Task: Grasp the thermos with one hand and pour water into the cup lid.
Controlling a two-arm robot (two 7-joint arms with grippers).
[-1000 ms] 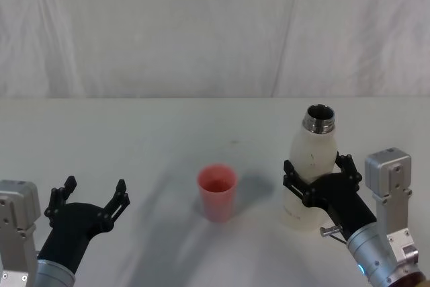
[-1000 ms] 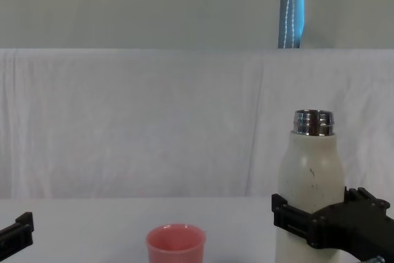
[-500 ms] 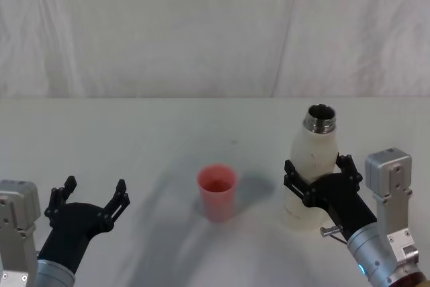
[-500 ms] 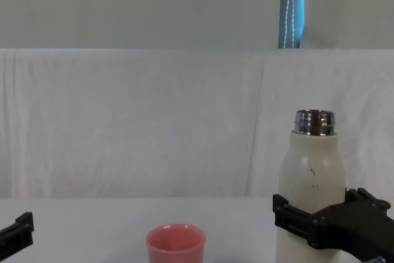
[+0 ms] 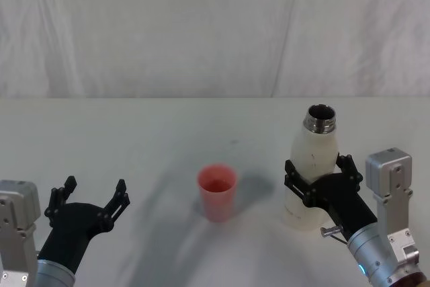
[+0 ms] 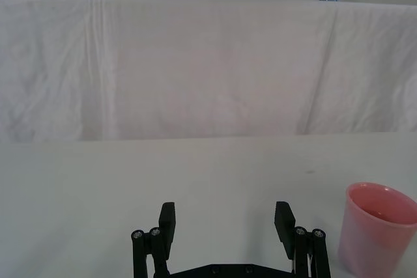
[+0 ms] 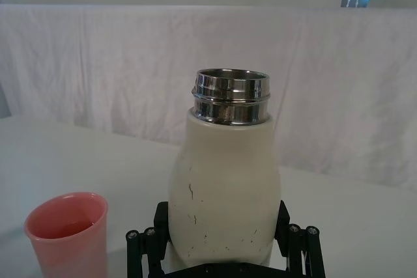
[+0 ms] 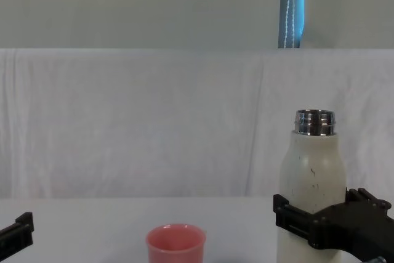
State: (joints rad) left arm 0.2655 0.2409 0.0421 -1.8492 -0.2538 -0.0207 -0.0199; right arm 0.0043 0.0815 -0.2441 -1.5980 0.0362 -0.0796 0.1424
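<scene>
The cup lid [image 5: 217,191] is set on the table [image 5: 168,132], left of the upright thermos [image 5: 310,166], apart.

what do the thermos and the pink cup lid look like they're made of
Thermos: body looks like matte cream-painted metal, judging by small dark scuffs; its bare threaded neck is shiny steel. Cup lid: smooth pink-salmon walls with a soft sheen, probably plastic. Right pincer, around the thermos body, looks like black plastic or coated metal.
</scene>
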